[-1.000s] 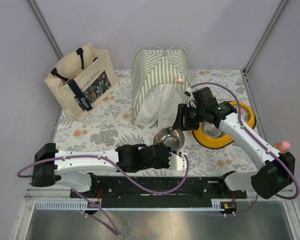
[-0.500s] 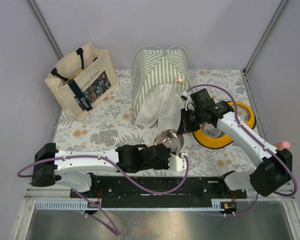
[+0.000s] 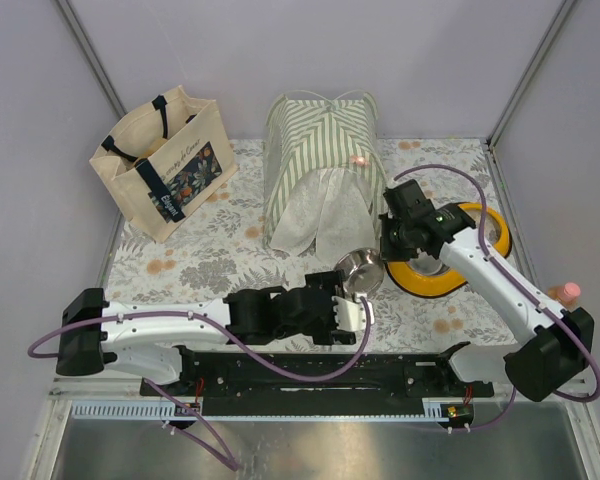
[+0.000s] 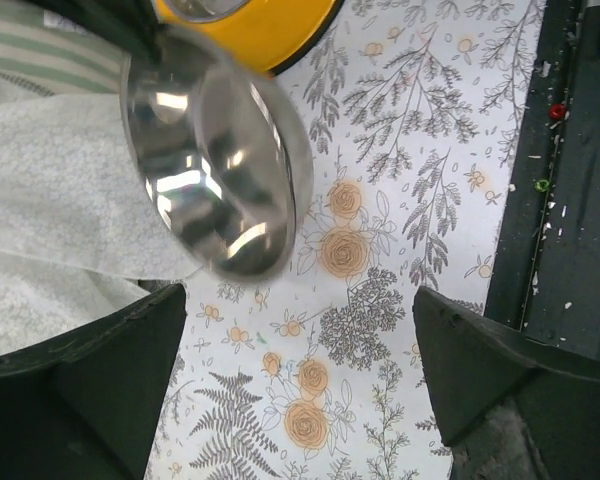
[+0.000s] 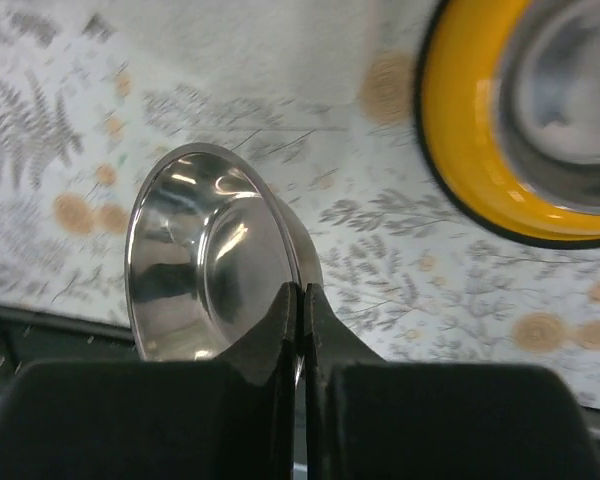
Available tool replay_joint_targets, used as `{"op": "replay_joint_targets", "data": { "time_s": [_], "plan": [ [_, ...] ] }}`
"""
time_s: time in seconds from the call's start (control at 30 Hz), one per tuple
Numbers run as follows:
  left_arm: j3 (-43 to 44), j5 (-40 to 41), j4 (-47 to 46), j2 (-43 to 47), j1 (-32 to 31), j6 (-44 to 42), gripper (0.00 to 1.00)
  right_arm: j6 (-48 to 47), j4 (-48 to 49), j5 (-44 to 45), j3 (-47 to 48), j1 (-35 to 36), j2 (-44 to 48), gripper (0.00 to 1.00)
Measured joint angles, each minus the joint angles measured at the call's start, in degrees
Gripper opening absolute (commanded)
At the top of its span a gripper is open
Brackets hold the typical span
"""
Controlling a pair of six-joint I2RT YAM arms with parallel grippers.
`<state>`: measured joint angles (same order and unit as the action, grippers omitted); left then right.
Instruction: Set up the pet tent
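Seems nearly done: pet tent (image 3: 320,150) upright. In front of tent, right pincer (image 5: 302,300) clamped on tilted steel bowl (image 5: 205,260) rim; left pincer (image 4: 300,370) spread wide, empty. Bowl placing probably remaining.

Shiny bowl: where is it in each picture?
Top view: bowl in the middle, tilted, just past the left arm's tip.
Left wrist: bowl upper left, tilted.
Right wrist: bowl left of centre, rim pinched by the right gripper.
Shared landmark: the yellow dish, near the bowl in all three.
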<state>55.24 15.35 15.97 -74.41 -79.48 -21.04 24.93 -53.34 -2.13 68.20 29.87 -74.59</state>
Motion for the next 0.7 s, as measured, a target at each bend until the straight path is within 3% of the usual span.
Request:
{"op": "replay_joint_targets", "data": {
  "time_s": [0.17,0.33,0.5,0.7],
  "plan": [
    [-3.5,1.6,-1.7,4.7,1.4,3.1,0.99,2.7,-3.7,14.5,2.2,-2.6,2.0,0.00],
    [-5.9,1.8,-2.7,10.4,4.2,8.2,0.99,5.0,-3.0,23.1,1.6,-16.4,6.9,0.00],
    [-8.3,1.8,-3.6,16.7,7.7,13.3,0.99,7.4,-0.1,27.9,-0.1,-26.4,10.1,0.00],
    [-10.3,1.1,-3.7,20.9,11.2,17.3,0.99,11.5,6.3,30.2,-2.0,-33.0,5.8,0.00]
  ]
}}
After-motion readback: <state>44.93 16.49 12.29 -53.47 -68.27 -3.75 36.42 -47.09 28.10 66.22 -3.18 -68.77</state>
